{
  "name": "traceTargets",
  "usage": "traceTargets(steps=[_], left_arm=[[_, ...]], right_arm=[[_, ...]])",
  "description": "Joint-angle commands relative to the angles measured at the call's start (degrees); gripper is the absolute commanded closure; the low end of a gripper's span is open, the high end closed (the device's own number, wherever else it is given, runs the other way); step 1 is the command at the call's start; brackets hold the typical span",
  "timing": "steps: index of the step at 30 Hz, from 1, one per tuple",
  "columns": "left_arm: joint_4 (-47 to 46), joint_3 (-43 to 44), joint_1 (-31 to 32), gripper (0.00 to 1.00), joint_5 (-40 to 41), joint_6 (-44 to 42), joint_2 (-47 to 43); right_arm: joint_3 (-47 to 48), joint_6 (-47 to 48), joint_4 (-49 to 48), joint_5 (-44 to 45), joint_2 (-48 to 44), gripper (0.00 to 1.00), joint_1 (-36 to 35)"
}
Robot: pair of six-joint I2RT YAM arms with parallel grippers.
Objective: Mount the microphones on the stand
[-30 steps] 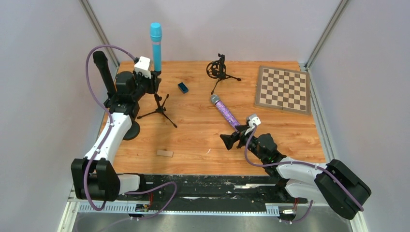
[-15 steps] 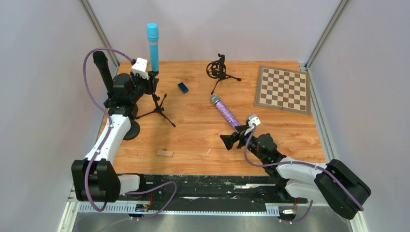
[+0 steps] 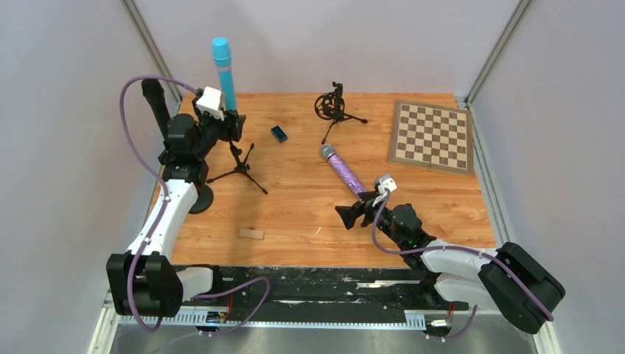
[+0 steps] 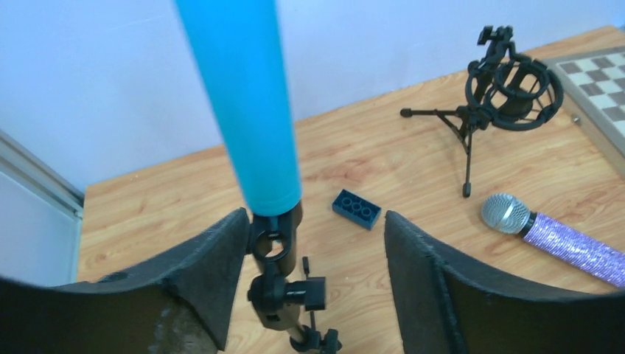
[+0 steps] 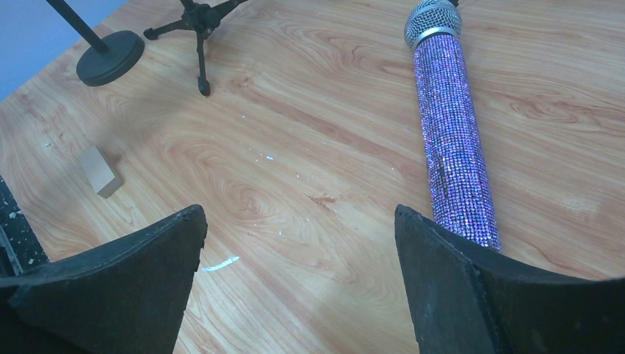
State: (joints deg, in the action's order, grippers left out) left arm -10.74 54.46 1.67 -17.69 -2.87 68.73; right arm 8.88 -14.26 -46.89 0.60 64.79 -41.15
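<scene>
The light blue microphone (image 3: 220, 68) (image 4: 245, 103) sits in the clip (image 4: 274, 240) of a black tripod stand (image 3: 238, 156) at the back left, leaning a little left. My left gripper (image 3: 230, 125) (image 4: 315, 216) is open around that clip: one finger lies against it, the other stands well apart. The black microphone (image 3: 155, 102) is upright on a round-base stand (image 3: 200, 198). The purple glitter microphone (image 3: 343, 172) (image 5: 452, 140) lies flat mid-table. My right gripper (image 3: 347, 215) (image 5: 298, 210) hovers open just near of its tail, holding nothing.
A small tripod with a round shock mount (image 3: 330, 105) (image 4: 512, 82) stands at the back centre. A blue brick (image 3: 278, 133) (image 4: 357, 209) lies near the tripod stand. A chessboard (image 3: 432, 136) lies back right, and a wooden block (image 3: 250, 234) (image 5: 99, 171) front left.
My left gripper's jaws have spread apart at the clip. The left arm and the blue microphone's top have shifted left, so it leans more. The right arm has not moved.
</scene>
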Motion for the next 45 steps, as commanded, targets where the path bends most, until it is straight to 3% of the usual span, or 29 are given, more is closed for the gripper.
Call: traceTargets(steps=[1, 5, 11, 16, 24, 27, 32, 38, 45], left_arm=[[-3.9, 0.4, -0.4, 0.20, -1.1, -0.1, -2.4], [-4.0, -0.3, -0.4, 0.01, -1.2, 0.9, -4.7], [-2.5, -1.6, -0.4, 0.00, 1.5, 2.5, -10.3], [6.2, 0.1, -0.4, 0.00, 3.8, 5.1, -15.4], [21.3, 2.6, 0.3, 0.00, -5.7, 12.2, -18.3], [28.9, 4.1, 4.0, 0.00, -7.2, 8.8, -17.3], [32.8, 5.1, 13.0, 0.00, -6.0, 5.9, -15.5], [38.5, 8.3, 21.4, 0.00, 0.9, 3.3, -7.5], [38.7, 5.6, 28.8, 0.00, 19.8, -0.4, -5.2]], right_arm=[[1.3, 0.1, -1.0, -1.5, 0.2, 0.03, 0.2], [1.9, 0.0, -0.3, -1.7, 0.1, 0.03, 0.2], [3.1, -0.1, 0.5, -2.0, 0.3, 0.03, 0.2], [5.2, -0.8, 3.8, -2.4, 0.3, 0.03, 0.2], [12.4, -1.1, 13.6, -6.4, 0.7, 0.00, 0.9], [14.8, -1.9, 17.3, -8.4, 1.1, 0.00, 2.0], [19.5, -6.7, 23.4, -12.7, 3.5, 0.00, 5.9], [23.2, -15.4, 25.3, -21.5, 7.8, 0.00, 15.0], [28.3, -20.5, 24.8, -25.8, 11.9, 0.00, 20.7]])
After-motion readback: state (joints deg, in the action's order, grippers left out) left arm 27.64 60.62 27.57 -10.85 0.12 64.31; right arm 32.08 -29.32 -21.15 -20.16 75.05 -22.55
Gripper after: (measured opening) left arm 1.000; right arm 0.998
